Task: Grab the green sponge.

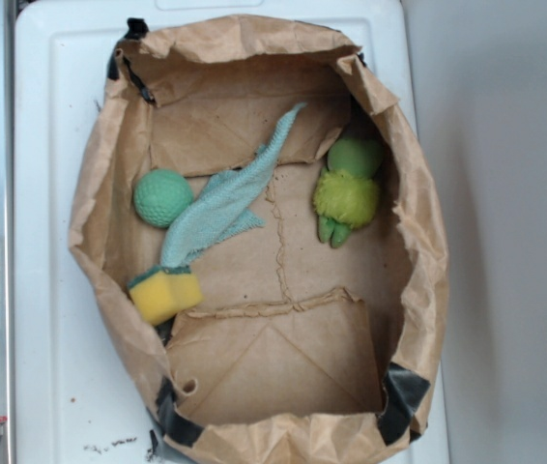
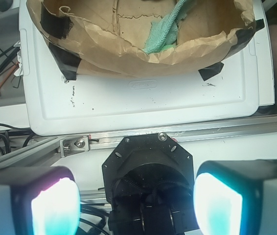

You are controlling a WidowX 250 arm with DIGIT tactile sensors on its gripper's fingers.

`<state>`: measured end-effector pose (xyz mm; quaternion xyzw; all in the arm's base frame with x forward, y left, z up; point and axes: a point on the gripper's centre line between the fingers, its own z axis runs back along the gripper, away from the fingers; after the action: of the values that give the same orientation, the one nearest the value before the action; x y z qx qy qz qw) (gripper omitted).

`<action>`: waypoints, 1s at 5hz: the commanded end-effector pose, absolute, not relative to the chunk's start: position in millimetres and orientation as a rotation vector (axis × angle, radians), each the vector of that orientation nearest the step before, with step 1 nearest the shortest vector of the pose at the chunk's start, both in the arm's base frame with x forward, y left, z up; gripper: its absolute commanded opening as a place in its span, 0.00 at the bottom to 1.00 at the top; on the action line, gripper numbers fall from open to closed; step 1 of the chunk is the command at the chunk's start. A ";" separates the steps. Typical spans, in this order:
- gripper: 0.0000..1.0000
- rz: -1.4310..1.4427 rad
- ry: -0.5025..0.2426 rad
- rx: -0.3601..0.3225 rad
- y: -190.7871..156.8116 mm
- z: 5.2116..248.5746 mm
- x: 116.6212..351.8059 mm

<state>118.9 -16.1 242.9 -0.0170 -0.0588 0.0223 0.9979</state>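
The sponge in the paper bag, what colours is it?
The sponge is yellow foam with a thin dark green layer on top, seen best in the exterior view.

Green sponge (image 1: 165,294): porous yellow foam, dark scouring face. Bag (image 1: 418,232): creased matt brown paper. Rag (image 1: 223,201): woven cloth. Tray (image 2: 143,100): smooth white plastic.

1. Exterior view: bright, even light; the white tray (image 1: 51,242) is nearly washed out, the paper bag (image 1: 409,222) has soft interior shadows
2. Slight overall softness
3. Wrist view: the fingertips (image 2: 55,208) are blurred and glow cyan, perhaps from overexposure
4. Distant clutter is dim
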 end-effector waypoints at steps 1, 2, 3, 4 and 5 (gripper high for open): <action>1.00 0.045 -0.118 -0.034 -16.1 242.9 118.9; 1.00 0.123 -0.178 -0.016 -2.2 230.0 168.9; 1.00 0.194 -0.188 0.012 12.2 218.0 203.8; 1.00 0.269 -0.200 0.039 29.9 200.2 226.6; 1.00 0.356 -0.229 0.035 37.5 185.4 241.6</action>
<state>243.0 27.3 175.0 0.0157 -0.0985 0.1718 0.9801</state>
